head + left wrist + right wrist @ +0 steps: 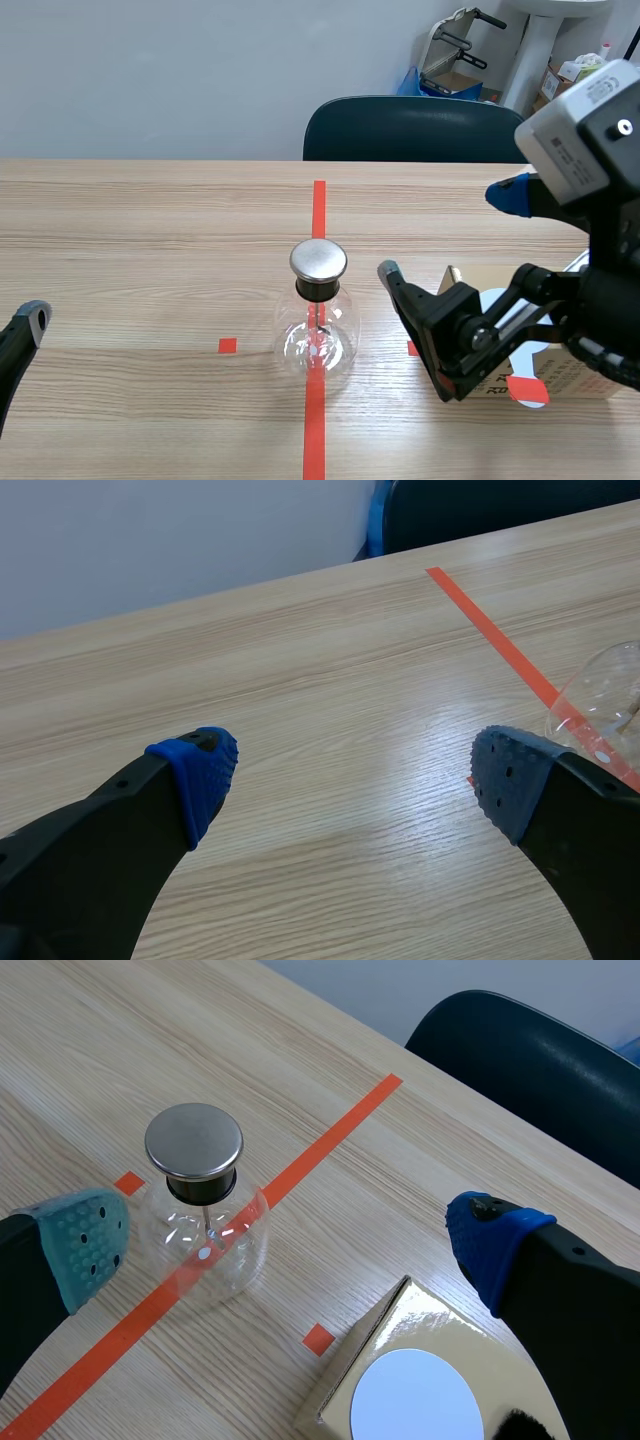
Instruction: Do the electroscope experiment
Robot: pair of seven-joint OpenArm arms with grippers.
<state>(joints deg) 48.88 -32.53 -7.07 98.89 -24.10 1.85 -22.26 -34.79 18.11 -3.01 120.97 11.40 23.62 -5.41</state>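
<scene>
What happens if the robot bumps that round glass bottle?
The clear round glass flask probably slides or wobbles, being rounded below. Its silver metal disc sits high on the neck, so it might tip. Being glass, it likely breaks easily.

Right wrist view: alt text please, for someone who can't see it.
The open right gripper hangs over a table, with a glass electroscope flask, capped by a metal disc, standing on an orange tape line ahead of it near its teal pad. A cardboard box bearing a white circle lies below the gripper.
</scene>
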